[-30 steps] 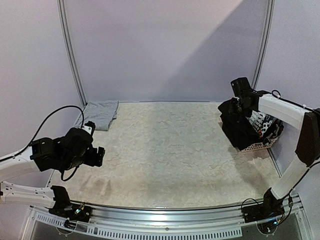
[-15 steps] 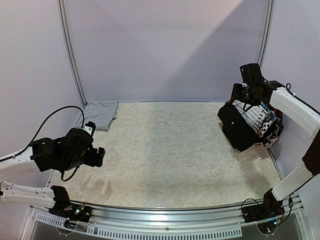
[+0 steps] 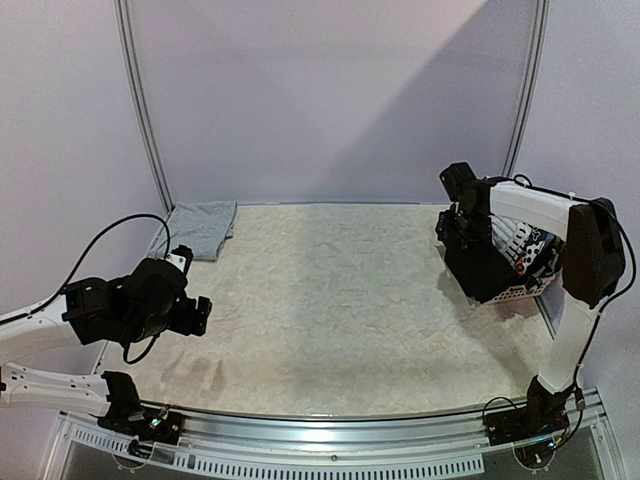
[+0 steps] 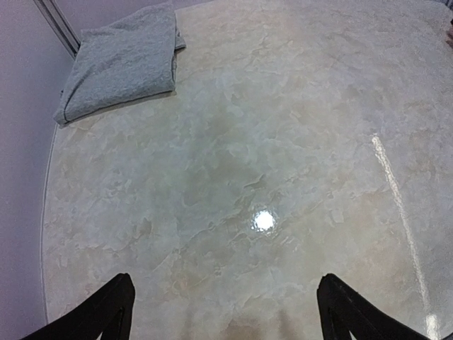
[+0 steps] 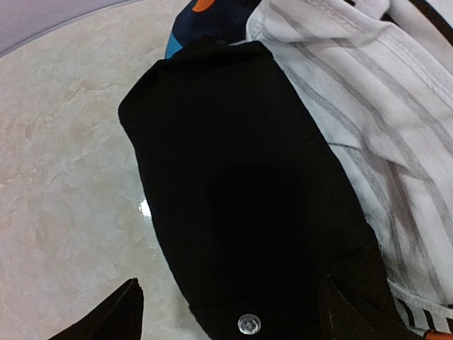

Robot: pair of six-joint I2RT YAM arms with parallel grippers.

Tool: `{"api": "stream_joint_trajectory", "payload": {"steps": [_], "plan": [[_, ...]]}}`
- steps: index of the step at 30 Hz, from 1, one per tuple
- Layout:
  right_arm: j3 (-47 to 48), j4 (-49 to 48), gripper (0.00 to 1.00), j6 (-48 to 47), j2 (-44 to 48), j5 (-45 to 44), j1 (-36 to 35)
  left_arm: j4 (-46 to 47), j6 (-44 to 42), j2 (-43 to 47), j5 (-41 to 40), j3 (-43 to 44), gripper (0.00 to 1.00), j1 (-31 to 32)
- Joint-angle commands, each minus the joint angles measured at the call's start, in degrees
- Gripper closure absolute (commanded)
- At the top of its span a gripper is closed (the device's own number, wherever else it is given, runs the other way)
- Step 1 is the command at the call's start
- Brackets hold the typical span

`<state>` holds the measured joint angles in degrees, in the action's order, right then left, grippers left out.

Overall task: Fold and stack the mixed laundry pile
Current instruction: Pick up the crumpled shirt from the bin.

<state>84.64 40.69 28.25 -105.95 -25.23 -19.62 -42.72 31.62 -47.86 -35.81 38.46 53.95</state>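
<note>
The mixed laundry pile (image 3: 497, 262) lies in an upright basket at the table's right edge. A large black garment (image 5: 241, 177) with a clear button drapes over its front. A white, grey-striped piece (image 5: 368, 106) lies beside it, and a blue and orange bit (image 5: 202, 18) shows behind. My right gripper (image 5: 229, 280) hovers open just above the black garment (image 3: 478, 262), its fingers spread wide to either side. A folded light grey garment (image 3: 201, 227) lies flat at the back left corner. My left gripper (image 4: 225, 278) hangs open over bare table at the near left, holding nothing.
The pink perforated basket (image 3: 516, 293) stands upright against the right wall. The table is a pale marbled surface (image 3: 330, 300), enclosed by white back and side walls. The left arm's black cable loops above it near the left wall.
My right gripper has opened and let go of the black garment, which dropped back flat over the pile. The arm rose, then came down left above it. The left arm stayed still.
</note>
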Motion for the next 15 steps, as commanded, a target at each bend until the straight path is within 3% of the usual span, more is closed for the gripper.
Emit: {"api": "stream_joint_trajectory", "payload": {"steps": [1,4,15], "plan": [[2.3,3.3,0.23,1.6,-4.6,-4.9,-0.3,0.6,0.3,0.7,0.5,-0.9,0.09,1.2],[2.2,3.9,0.46,2.4,-6.8,-6.7,-0.3,0.5,0.3,0.7,0.6,-1.0,0.09,1.2],[2.3,4.8,1.00,2.2,-5.2,-10.1,-0.4,0.6,0.4,0.7,0.4,-1.1,0.09,1.6]]}}
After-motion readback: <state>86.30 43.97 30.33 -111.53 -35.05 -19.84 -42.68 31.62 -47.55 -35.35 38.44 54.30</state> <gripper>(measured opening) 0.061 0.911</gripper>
